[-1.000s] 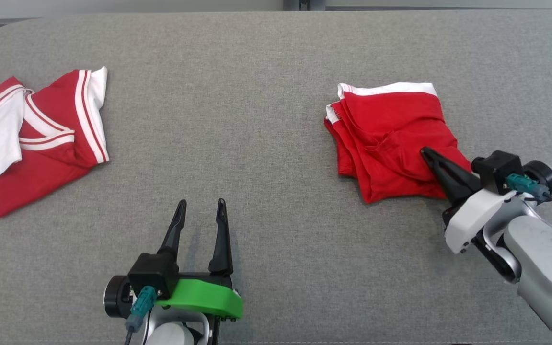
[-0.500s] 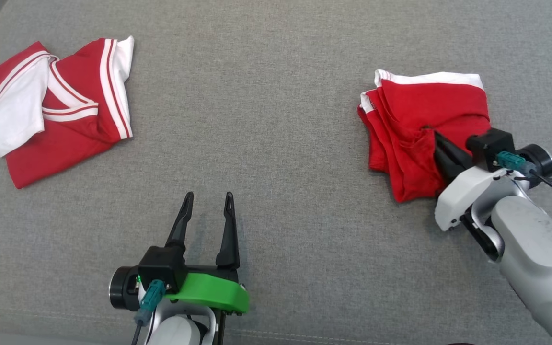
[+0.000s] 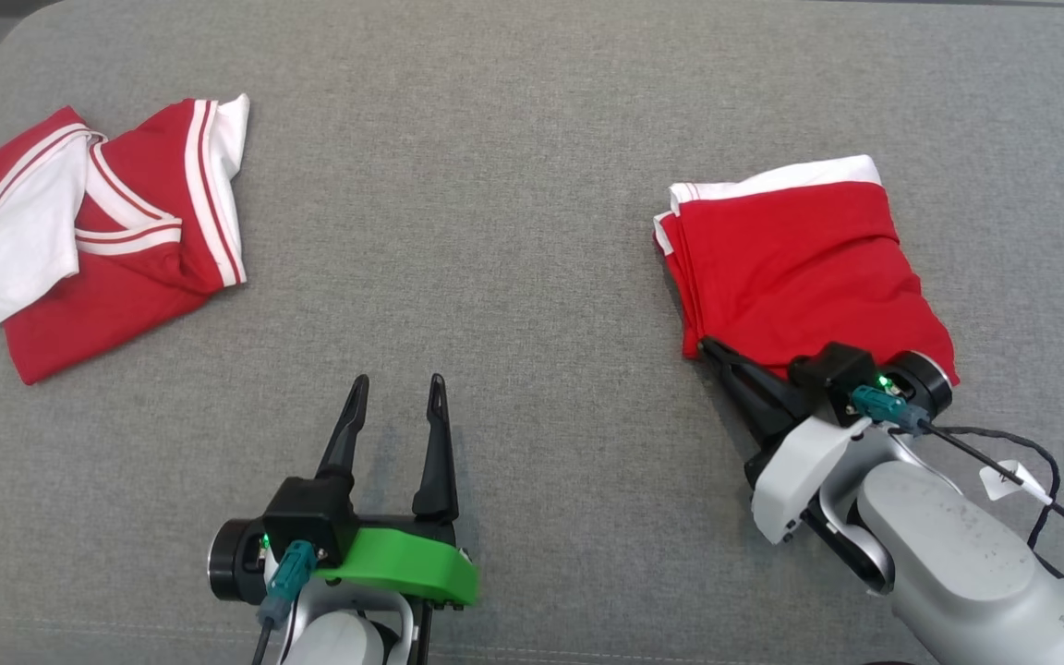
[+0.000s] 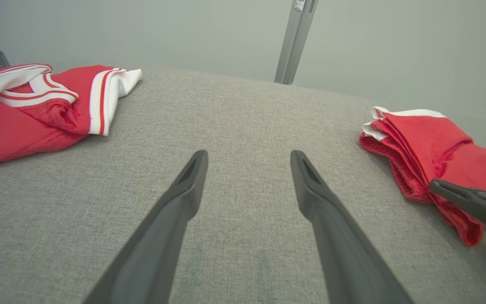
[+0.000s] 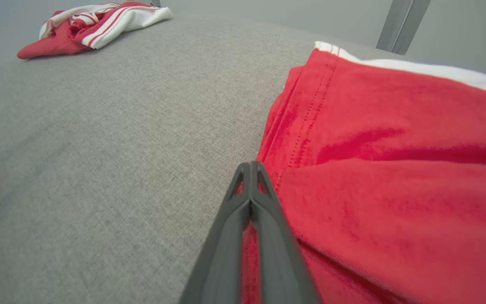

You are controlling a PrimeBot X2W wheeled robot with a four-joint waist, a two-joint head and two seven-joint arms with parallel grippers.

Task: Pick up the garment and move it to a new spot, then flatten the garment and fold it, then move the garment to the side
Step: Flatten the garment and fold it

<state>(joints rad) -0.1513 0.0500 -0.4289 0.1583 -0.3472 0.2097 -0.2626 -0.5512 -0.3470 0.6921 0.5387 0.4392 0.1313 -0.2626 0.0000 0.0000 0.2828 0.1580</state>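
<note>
Garment (image 3: 791,268), near-L corner at R gripper (image 3: 705,345) tips

the left gripper (image 3: 400,383) has two long, dark, tapering fingers on a black block, backed by a bright green curved bracket (image 3: 403,573). a black round housing (image 3: 227,573) sits at its left, and a teal connector (image 3: 283,577) feeds a dark lead. the right gripper (image 3: 706,344) has the same dark fingers, a teal plug (image 3: 878,404) beside a small green light, a white shell (image 3: 800,471) and a pale grey speckled forearm (image 3: 948,545). a black cable (image 3: 1054,499) carries a white tag (image 3: 1008,480).
</note>
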